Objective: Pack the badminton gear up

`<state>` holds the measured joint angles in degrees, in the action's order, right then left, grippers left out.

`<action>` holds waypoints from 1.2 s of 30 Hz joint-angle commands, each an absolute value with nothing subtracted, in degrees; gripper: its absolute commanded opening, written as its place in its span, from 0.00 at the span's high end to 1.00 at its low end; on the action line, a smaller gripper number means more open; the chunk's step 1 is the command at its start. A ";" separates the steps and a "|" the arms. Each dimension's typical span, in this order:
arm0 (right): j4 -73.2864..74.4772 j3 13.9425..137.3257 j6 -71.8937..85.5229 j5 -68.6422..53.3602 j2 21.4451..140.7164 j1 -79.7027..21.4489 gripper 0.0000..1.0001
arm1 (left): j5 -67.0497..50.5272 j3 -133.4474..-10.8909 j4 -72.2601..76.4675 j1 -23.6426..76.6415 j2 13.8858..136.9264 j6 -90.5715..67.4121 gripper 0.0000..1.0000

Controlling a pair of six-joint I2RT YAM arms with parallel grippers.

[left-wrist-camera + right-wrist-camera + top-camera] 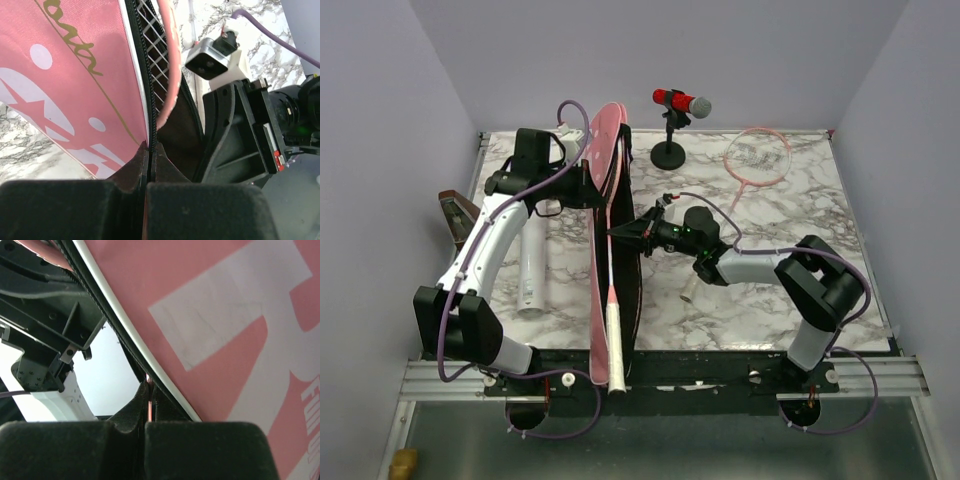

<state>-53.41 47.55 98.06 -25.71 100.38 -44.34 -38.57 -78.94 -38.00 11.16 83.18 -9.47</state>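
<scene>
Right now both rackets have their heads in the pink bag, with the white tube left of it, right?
No. Only one racket has its head in the pink bag; the second racket lies on the table at far right, per the top external view.

White marble-patterned table (760, 300), plain lavender walls (390, 120) on three sides, aluminium rail (880, 378) along near edge

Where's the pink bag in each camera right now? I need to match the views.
Top external: the pink bag runs from back centre to the near edge, left of middle.
Left wrist: its lettered pink panel fills the upper left.
Right wrist: its pink panel fills the upper right.
Shared landmark: the black zipper edge, also in the left wrist and right wrist views.
</scene>
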 commanded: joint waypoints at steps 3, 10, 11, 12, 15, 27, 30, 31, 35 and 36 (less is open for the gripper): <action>-53.36 51.24 95.28 -28.04 102.13 -42.54 0.99 | -43.59 -78.22 -39.81 11.34 80.16 -8.70 1.00; -50.72 51.76 92.38 -29.09 101.86 -40.61 0.99 | -45.79 -78.49 -40.96 11.60 80.51 -8.53 1.00; -49.76 52.20 91.59 -29.18 101.78 -40.17 0.99 | -46.23 -78.57 -41.22 11.78 80.42 -8.53 1.00; -48.18 52.73 89.84 -29.18 101.60 -39.91 0.99 | -46.32 -78.66 -41.48 11.95 80.51 -8.53 1.00; -40.64 56.24 83.00 -28.39 100.99 -39.55 0.99 | -46.76 -79.10 -42.27 12.74 80.33 -8.09 1.00; -26.20 62.40 67.95 -22.85 99.32 -38.59 0.99 | -48.78 -80.59 -44.91 14.50 80.42 -6.77 1.00; -24.00 61.79 65.31 -21.72 98.00 -37.62 0.98 | -49.04 -80.60 -45.35 14.50 80.33 -6.42 1.00; -23.21 61.53 64.26 -20.75 97.30 -37.53 0.98 | -49.22 -80.42 -45.53 14.50 80.42 -6.42 1.00; -21.01 60.56 60.82 -17.06 95.63 -37.62 0.96 | -49.48 -79.89 -45.35 14.50 80.77 -6.07 1.00; -21.18 60.12 60.39 -16.53 95.36 -37.62 0.96 | -49.48 -79.72 -45.35 14.50 80.86 -6.06 1.00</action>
